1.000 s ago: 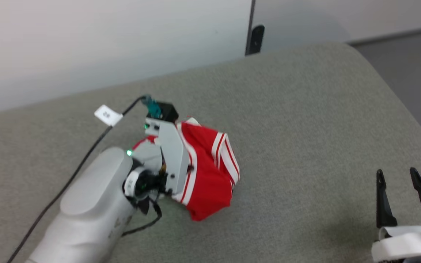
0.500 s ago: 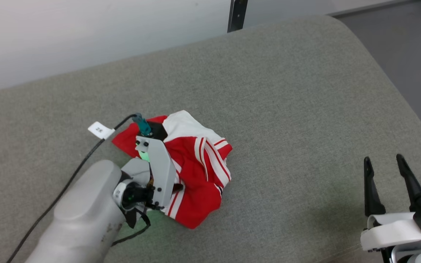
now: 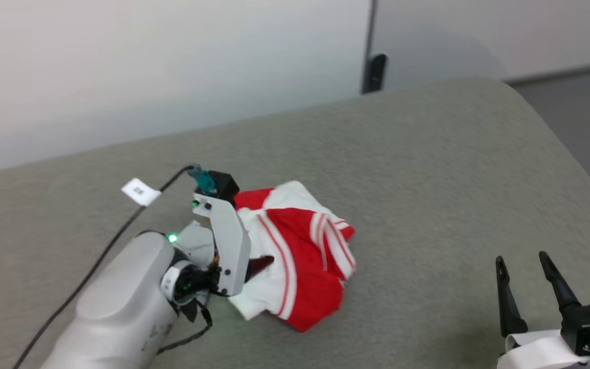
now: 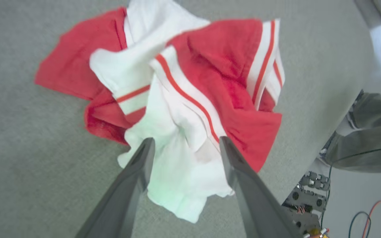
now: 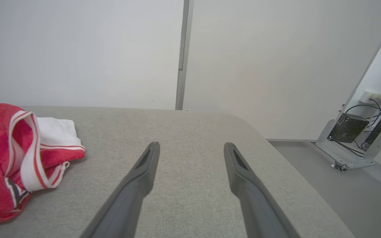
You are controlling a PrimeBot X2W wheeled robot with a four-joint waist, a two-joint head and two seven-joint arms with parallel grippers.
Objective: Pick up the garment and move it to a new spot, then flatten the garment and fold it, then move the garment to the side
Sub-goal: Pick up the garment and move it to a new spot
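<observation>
On the wide grey padded surface [image 3: 428,169] before us, the shirt [image 3: 305,256] lies left of middle as a loose crumpled heap, red and white cloth folded over itself and resting on the padding under its own weight. A second ago it was bunched in the grip of our left arm; since then we have let it go, and the heap has slumped and spread a little. The head camera has shifted meanwhile, so we read no sideways move of the shirt from that. Our left gripper [image 4: 186,140] hangs just over the near edge of the heap with its two fingers spread wide apart. A white fold lies between them and nothing is pinched, though we cannot tell whether the tips touch the cloth. Our right gripper [image 5: 191,144] waits well apart to the right, low over bare padding, its fingers likewise spread and empty, as before. We judge that the carry to a new spot is done and flattening comes next: with both grippers free, we need to find two edges or corners, which are buried for now, and the striped sleeve bands [image 4: 263,56] are the clearest small landmarks.
</observation>
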